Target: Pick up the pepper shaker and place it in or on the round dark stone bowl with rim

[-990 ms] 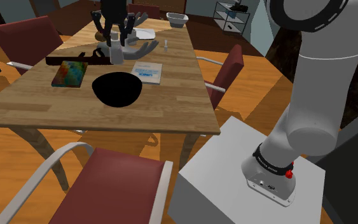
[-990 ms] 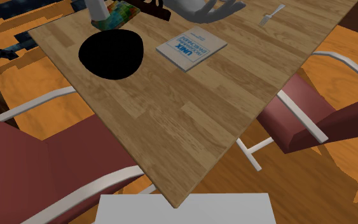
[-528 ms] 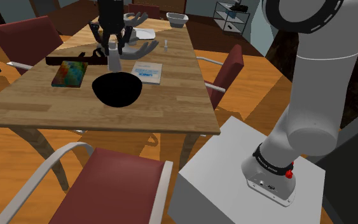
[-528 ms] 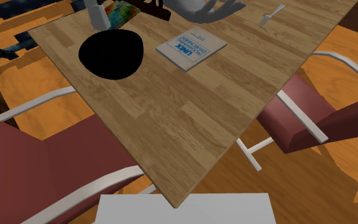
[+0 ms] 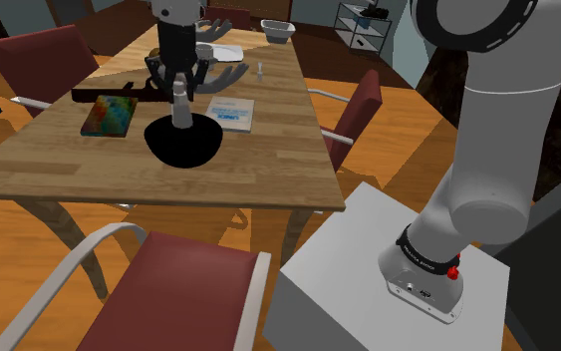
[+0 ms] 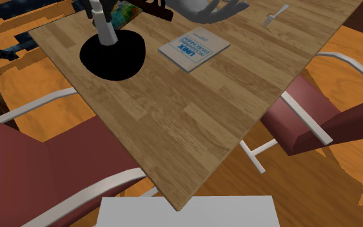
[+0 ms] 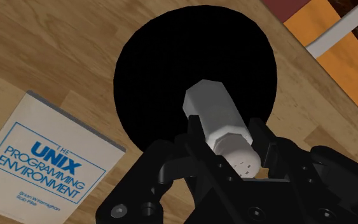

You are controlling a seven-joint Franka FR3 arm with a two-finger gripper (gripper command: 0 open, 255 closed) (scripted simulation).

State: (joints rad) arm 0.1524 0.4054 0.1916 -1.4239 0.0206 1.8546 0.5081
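My fingers [image 7: 262, 135] clasp the shaker [image 7: 219, 124] upright, holed cap toward my palm, base over the bowl [image 7: 158, 70]; a book [image 7: 50, 159] lies beside the bowl on the tabletop [image 7: 56, 51].

The second exterior view's top edge cuts off the jaws and the upper end of the shaker [image 6: 104, 27]. The book [image 7: 41, 167] runs past the wrist view's edge. A tiny white item [image 5: 259, 70] is too small to name.

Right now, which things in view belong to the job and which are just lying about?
Job: pale grey cylindrical shaker, clasped in the black tool; round black bowl below it.
Lying about: white book titled UNIX Programming Environment; multicoloured flat book; small white rectangular container.
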